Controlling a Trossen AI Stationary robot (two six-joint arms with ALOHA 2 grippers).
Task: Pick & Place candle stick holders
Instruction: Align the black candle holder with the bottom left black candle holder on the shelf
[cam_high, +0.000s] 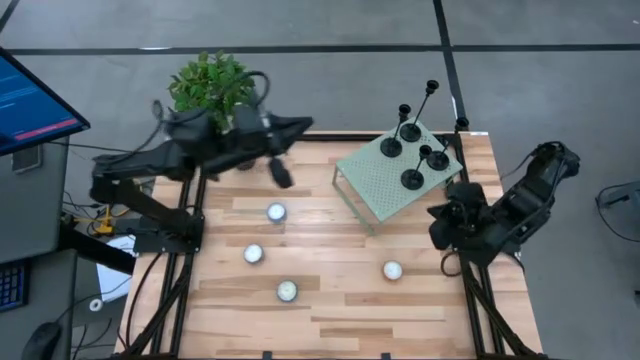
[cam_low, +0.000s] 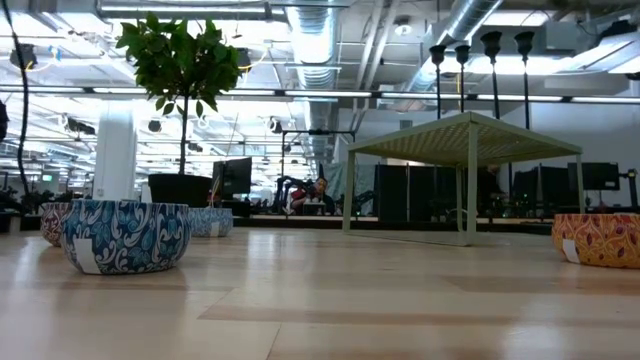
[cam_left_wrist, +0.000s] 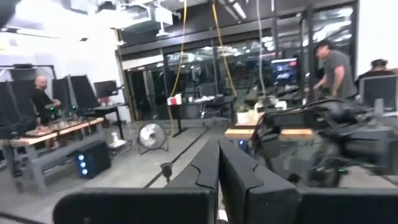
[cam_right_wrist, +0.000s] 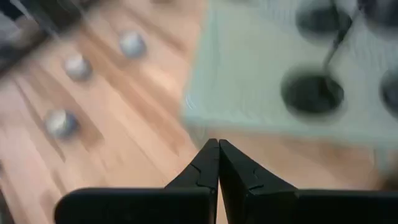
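Nearest the low camera: one tealight in a blue-and-white patterned cup (cam_low: 125, 236), standing on the wooden table (cam_high: 330, 300) at the left, with more patterned cups behind it. Left side, from above: potted plant (cam_high: 210, 82) at the table's far left corner; left arm reaching over that corner, its left gripper (cam_high: 281, 172) raised above the boards near the plant, fingers (cam_left_wrist: 205, 168) pressed flat together with nothing between them, pointing out toward the room, where people stand at benches. Centre of the table: four white tealights, namely one (cam_high: 276, 212) just below the left gripper, one (cam_high: 253, 254) nearer the front, one (cam_high: 287, 291) nearer still, one (cam_high: 392, 269) to the right. Right of centre: pale green perforated stand (cam_high: 375, 180) on four thin legs, set at an angle at the far right of the table. On its top: the candle stick holders (cam_high: 412, 178), four in matte black with disc bases and thin stems of differing heights, grouped close together toward the stand's right end, all upright. Right edge: right arm folded beside the stand, its right gripper (cam_right_wrist: 218, 149) hovering above the table just in front of the stand's near edge, fingers (cam_right_wrist: 202, 167) closed tip to tip and empty.
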